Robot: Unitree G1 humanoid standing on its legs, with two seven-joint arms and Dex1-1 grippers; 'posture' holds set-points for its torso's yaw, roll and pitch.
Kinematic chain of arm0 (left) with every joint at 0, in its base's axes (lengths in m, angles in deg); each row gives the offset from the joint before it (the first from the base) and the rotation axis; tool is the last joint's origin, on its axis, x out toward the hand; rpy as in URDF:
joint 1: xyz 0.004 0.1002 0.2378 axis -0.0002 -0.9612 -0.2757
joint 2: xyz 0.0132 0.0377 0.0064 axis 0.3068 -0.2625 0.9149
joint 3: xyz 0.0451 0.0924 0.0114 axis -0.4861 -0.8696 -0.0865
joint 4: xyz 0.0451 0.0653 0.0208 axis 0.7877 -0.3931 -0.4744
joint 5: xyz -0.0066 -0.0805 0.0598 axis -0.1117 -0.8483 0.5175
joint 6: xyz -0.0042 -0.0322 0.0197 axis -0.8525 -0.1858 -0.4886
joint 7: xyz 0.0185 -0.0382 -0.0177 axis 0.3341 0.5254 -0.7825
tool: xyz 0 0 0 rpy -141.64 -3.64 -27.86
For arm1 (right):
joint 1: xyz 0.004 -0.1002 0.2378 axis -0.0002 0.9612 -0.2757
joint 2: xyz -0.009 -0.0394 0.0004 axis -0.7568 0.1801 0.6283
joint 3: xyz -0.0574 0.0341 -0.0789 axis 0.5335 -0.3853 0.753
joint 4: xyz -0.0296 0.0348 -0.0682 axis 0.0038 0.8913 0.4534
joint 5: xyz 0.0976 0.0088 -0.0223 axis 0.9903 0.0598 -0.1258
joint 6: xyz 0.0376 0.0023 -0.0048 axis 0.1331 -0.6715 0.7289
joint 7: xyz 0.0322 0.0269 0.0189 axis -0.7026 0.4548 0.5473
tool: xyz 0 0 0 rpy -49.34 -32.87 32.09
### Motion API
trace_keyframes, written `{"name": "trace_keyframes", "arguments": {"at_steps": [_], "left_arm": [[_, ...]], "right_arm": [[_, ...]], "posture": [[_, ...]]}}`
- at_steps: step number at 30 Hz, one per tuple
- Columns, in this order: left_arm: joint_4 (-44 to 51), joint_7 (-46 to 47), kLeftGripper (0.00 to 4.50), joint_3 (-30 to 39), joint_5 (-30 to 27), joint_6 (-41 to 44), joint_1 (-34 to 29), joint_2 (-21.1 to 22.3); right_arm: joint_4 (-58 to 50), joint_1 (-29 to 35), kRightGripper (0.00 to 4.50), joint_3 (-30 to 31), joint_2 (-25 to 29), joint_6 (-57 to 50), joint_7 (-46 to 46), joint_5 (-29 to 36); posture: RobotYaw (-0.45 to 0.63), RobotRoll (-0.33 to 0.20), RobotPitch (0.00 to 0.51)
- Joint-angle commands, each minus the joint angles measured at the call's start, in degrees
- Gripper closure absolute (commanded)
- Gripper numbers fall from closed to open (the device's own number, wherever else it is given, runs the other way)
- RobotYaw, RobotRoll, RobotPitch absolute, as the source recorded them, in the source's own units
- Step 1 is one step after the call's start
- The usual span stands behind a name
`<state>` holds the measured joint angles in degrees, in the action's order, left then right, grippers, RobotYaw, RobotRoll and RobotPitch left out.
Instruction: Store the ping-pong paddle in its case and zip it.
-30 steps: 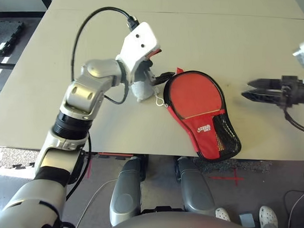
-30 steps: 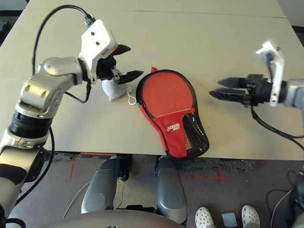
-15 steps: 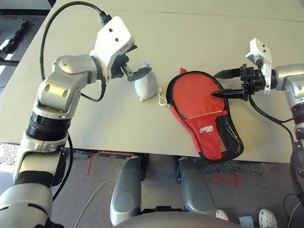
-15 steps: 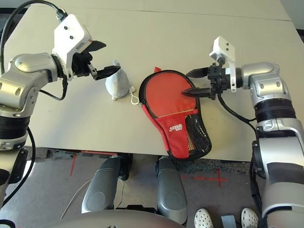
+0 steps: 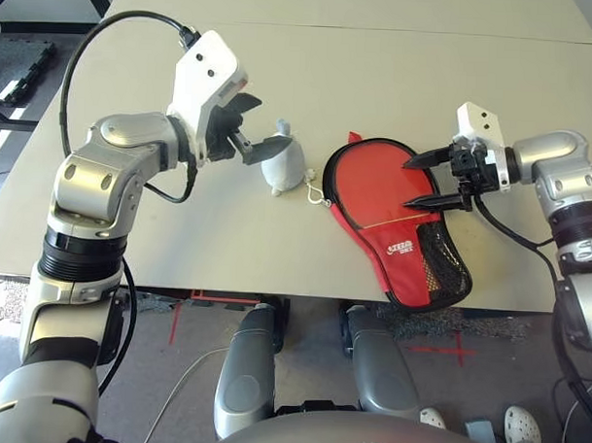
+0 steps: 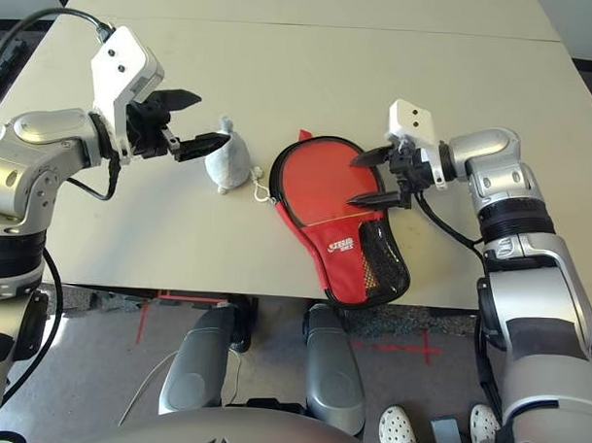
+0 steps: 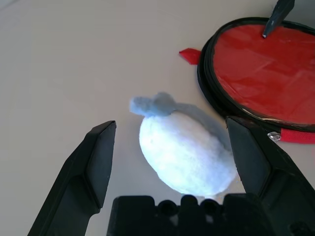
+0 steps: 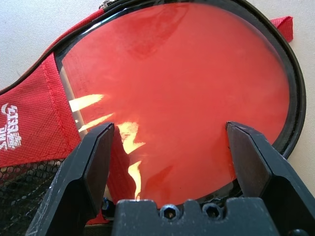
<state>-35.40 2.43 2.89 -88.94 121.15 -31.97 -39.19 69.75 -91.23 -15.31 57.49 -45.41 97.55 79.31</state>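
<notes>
The paddle case [image 5: 403,262] lies at center right on the tabletop [image 5: 282,75], paddle [image 5: 380,181] apparently inside; whether zipping remains is unclear. Left hand [image 5: 260,128] and right hand [image 5: 419,185] gape empty.

Both silver forearms reach forward, bent at the wrists so the hands angle inward toward each other. The left claw [image 5: 257,127] hangs open, its two black fingers [image 7: 101,162] spread wide. The right claw [image 6: 369,177] is likewise open, fingers parted and pointing toward the robot's left.
</notes>
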Motion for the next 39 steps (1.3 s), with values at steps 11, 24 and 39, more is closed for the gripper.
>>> {"name": "trace_keyframes", "arguments": {"at_steps": [11,24,39], "left_arm": [[-3.5,7.6,0.00,1.1,-3.4,13.6,1.5,-6.5],[-6.2,8.6,2.90,-0.5,-3.1,12.1,2.0,-7.9],[-22.6,8.1,4.49,-6.4,5.0,-3.9,10.7,-8.3]], "right_arm": [[3.6,3.4,0.02,2.1,-0.8,1.9,-1.1,-4.4],[2.6,4.5,0.00,1.6,-0.7,1.9,-2.2,-4.5],[2.0,5.8,0.00,2.8,-0.2,3.1,-3.5,-6.3]], "posture": [[0.07,0.000,0.269],[0.05,0.000,0.269],[0.05,0.000,0.279]]}}
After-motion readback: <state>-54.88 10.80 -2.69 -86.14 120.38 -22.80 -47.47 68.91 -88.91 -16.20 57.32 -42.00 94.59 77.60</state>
